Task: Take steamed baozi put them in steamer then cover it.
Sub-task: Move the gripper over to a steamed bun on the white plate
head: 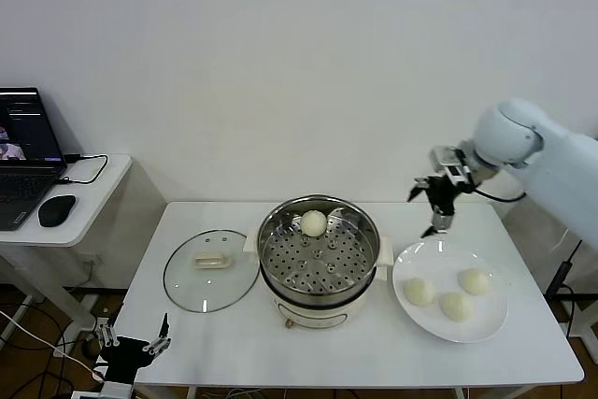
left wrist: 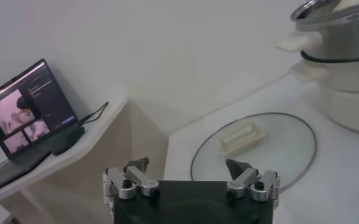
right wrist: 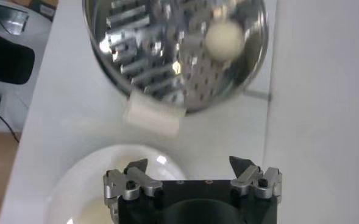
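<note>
So one baozi [head: 314, 222] sits on the perforated tray inside the steamer [head: 320, 251], toward the back. The other three baozi [head: 451, 293] are on the white plate [head: 486, 324] just to the steamer's right. The right gripper [head: 437, 204] hangs above the plate's far edge, fingers spread wide, holding nothing. The cover [head: 211, 270] lies flat on the table [head: 374, 352] left of the steamer. The left gripper [head: 131, 341] is parked low by the table's front left corner, fingers open too.

Cream-white baozi [head: 314, 222] was seen on the shiny, perforated steel steamer [head: 360, 263]; a white plate [head: 486, 324] was noted.
</note>
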Robot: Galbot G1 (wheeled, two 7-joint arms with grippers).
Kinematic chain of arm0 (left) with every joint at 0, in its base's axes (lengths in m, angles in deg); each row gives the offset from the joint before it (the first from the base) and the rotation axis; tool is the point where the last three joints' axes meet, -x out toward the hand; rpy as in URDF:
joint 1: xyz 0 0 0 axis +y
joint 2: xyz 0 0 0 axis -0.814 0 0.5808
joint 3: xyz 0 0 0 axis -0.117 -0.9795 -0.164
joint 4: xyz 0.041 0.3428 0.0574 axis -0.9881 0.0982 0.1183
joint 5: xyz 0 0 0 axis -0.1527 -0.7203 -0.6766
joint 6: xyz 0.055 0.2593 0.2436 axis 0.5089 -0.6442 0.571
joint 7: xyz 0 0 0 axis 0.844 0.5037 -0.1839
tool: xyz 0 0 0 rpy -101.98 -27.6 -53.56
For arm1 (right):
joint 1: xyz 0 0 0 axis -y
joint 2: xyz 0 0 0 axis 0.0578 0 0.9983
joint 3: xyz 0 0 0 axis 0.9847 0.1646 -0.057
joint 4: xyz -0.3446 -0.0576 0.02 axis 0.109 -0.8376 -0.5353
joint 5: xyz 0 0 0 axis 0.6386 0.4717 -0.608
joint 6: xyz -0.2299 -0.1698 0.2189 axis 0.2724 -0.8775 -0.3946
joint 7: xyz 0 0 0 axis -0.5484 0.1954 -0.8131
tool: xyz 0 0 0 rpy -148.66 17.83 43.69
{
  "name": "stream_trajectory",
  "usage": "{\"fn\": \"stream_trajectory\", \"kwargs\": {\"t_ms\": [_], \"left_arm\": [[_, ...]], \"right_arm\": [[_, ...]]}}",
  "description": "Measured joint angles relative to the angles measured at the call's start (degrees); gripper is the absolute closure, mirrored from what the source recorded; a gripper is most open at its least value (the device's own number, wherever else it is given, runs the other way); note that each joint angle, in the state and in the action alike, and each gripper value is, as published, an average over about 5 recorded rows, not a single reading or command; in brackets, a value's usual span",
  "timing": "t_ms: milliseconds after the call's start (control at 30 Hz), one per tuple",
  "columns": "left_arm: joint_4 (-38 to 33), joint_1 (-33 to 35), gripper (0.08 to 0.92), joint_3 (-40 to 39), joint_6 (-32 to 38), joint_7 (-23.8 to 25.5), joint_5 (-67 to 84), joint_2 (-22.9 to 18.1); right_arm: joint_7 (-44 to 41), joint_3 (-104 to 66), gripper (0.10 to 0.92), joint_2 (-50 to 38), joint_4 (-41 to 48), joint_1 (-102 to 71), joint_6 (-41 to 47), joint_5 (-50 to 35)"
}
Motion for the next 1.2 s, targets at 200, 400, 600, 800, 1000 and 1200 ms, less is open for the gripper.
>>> {"fn": "stream_trajectory", "kwargs": {"t_ms": [200, 400, 600, 800, 1000, 1200], "left_arm": [[0.53, 0.02, 0.177, -0.13, -0.07, 0.02, -0.17, -0.68], [1.32, 0.17, 0.177, -0.10, -0.09, 0.03, -0.40, -0.86], [2.17, 0.11, 0.177, 0.11, -0.13, 0.12, -0.58, -0.82], [3.12, -0.48, 0.177, 0.04, -0.13, 0.21, -0.95, -0.78], [4.03, -0.87, 0.177, -0.09, -0.15, 0.39, -1.07, -0.70], [4.79, -1.14, 0.177, -0.25, -0.14, 0.47, -1.22, -0.69]], "right_arm": [[-0.22, -4.10, 0.203, -1.77, -0.19, -7.19, 0.62, 3.21], [0.59, -7.43, 0.203, -1.36, 0.75, -13.89, 1.08, 6.69], [1.53, -9.49, 0.203, 0.42, 2.30, -19.44, 1.27, 9.51], [2.37, -11.17, 0.203, 2.68, 4.27, -23.46, 1.12, 11.48], [3.05, -12.53, 0.203, 4.95, 6.11, -26.00, 1.00, 13.42], [3.62, -13.59, 0.203, 6.88, 8.01, -27.34, 0.61, 15.24]]}}
